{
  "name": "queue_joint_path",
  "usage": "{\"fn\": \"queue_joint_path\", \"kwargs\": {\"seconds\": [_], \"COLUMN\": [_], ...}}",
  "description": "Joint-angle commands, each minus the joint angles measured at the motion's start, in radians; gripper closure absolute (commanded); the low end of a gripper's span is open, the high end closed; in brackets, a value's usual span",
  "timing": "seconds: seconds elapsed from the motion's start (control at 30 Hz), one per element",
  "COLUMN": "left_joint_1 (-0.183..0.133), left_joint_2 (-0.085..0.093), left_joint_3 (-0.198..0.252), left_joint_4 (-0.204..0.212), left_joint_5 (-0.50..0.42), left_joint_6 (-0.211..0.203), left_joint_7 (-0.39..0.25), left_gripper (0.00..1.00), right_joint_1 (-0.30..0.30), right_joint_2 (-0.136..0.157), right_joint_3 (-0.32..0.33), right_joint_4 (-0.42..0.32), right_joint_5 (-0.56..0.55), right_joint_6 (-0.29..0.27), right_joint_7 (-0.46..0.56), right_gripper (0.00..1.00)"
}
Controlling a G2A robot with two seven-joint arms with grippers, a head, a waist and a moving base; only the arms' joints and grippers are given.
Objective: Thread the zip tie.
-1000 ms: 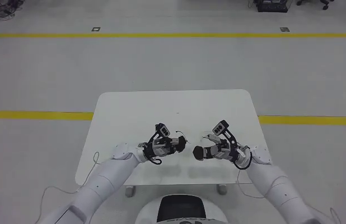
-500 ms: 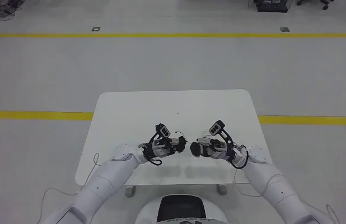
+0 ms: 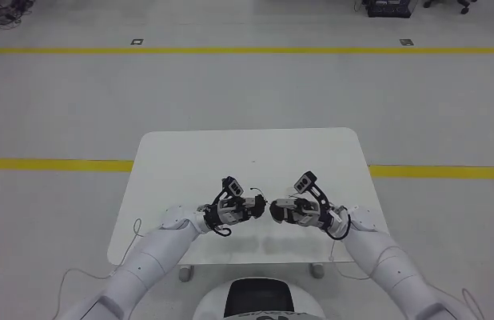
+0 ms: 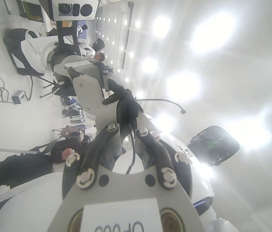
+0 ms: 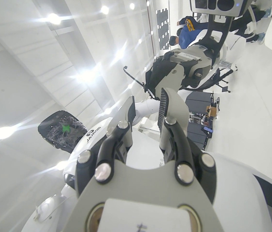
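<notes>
Both arms hover above the front middle of the white table (image 3: 247,152), grippers facing each other. My left gripper (image 4: 126,108) is shut on a thin black zip tie (image 4: 164,100). One end of the tie curves out free from the fingertips and its tail runs back between the fingers. In the right wrist view the zip tie (image 5: 133,76) sticks out of the left gripper (image 5: 150,83) as a slim black strap. My right gripper (image 5: 148,105) is open, with nothing between its ribbed pads, a short way from the tie. In the top view the left gripper (image 3: 251,206) and right gripper (image 3: 275,211) nearly meet.
The table's far half (image 3: 255,144) lies bare beyond the grippers. Its front edge (image 3: 231,260) runs just under the forearms. Grey floor with a yellow line (image 3: 63,165) surrounds the table.
The right gripper has moved across toward the left gripper, closing most of the gap between them. The left arm has stayed where it was with the zip tie in its grip.
</notes>
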Motion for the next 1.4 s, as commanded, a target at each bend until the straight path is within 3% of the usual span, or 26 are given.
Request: {"fn": "queue_joint_path", "kwargs": {"seconds": [0.0, 0.3, 0.83, 1.1, 1.37], "left_joint_1": [0.0, 0.0, 0.0, 0.0, 0.0], "left_joint_2": [0.0, 0.0, 0.0, 0.0, 0.0], "left_joint_3": [0.0, 0.0, 0.0, 0.0, 0.0], "left_joint_4": [0.0, 0.0, 0.0, 0.0, 0.0], "left_joint_5": [0.0, 0.0, 0.0, 0.0, 0.0], "left_joint_6": [0.0, 0.0, 0.0, 0.0, 0.0], "left_joint_7": [0.0, 0.0, 0.0, 0.0, 0.0], "left_gripper": [1.0, 1.0, 1.0, 1.0, 1.0], "right_joint_1": [0.005, 0.019, 0.041, 0.05, 0.052], "right_joint_2": [-0.002, -0.007, -0.018, -0.024, -0.028], "right_joint_3": [-0.005, -0.018, -0.028, -0.03, -0.025], "right_joint_4": [0.004, 0.02, 0.043, 0.059, 0.08], "right_joint_5": [0.001, 0.009, 0.007, 0.002, -0.004], "right_joint_6": [-0.001, -0.01, -0.013, -0.014, -0.014], "right_joint_7": [0.0, 0.0, 0.0, 0.0, 0.0], "right_gripper": [0.81, 0.94, 0.88, 1.0, 1.0]}}
